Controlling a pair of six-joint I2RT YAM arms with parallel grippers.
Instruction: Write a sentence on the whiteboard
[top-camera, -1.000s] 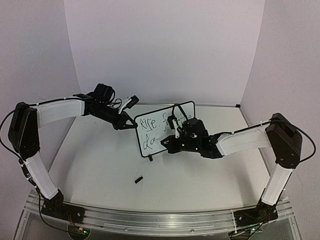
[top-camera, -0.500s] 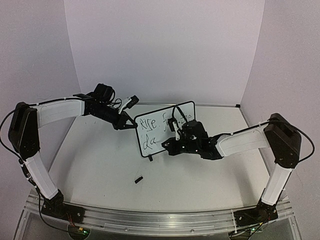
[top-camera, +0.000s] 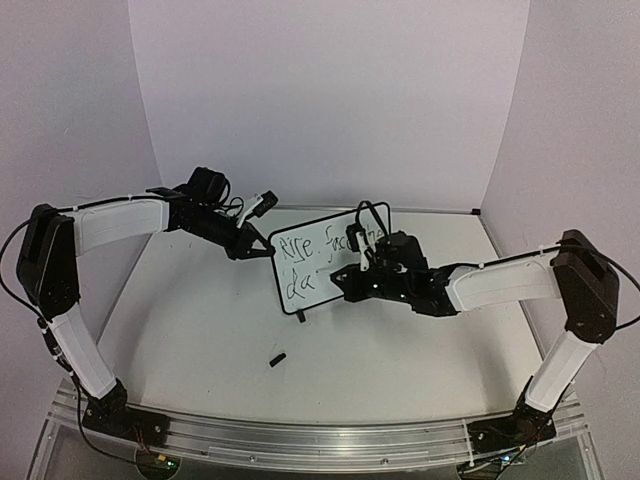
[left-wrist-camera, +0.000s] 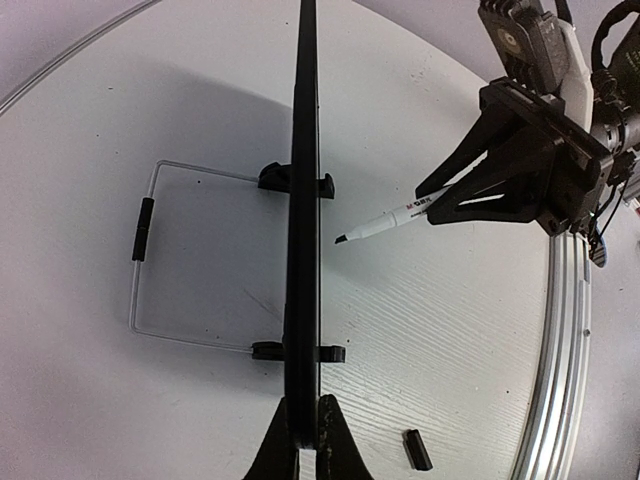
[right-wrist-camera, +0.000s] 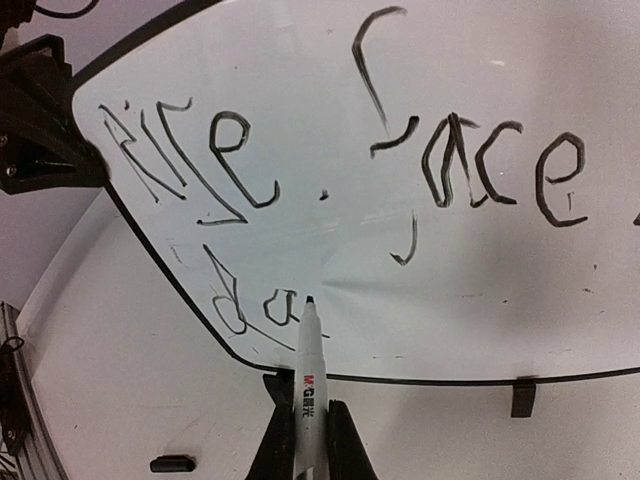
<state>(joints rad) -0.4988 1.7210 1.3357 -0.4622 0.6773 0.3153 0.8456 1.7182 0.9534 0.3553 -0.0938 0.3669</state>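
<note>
Whiteboard (top-camera: 320, 262) upright, left gripper (left-wrist-camera: 303, 425) pinching its end edge. Right gripper (right-wrist-camera: 306, 412) clamped on marker (right-wrist-camera: 307, 340), tip just off board beside unfinished "da" of sentence (right-wrist-camera: 237, 150). Risk: hard pen push tips board if pinch slips.

I see a small black piece (top-camera: 277, 358) lying flat on the white table (top-camera: 190, 330), between its middle and near edge, slightly left of centre. A silver rail (top-camera: 320, 436) runs along the near edge. White marker (right-wrist-camera: 308, 395), black tip, red-and-black print on the barrel. Pale lilac walls (top-camera: 330, 100) stand behind and at both sides.
</note>
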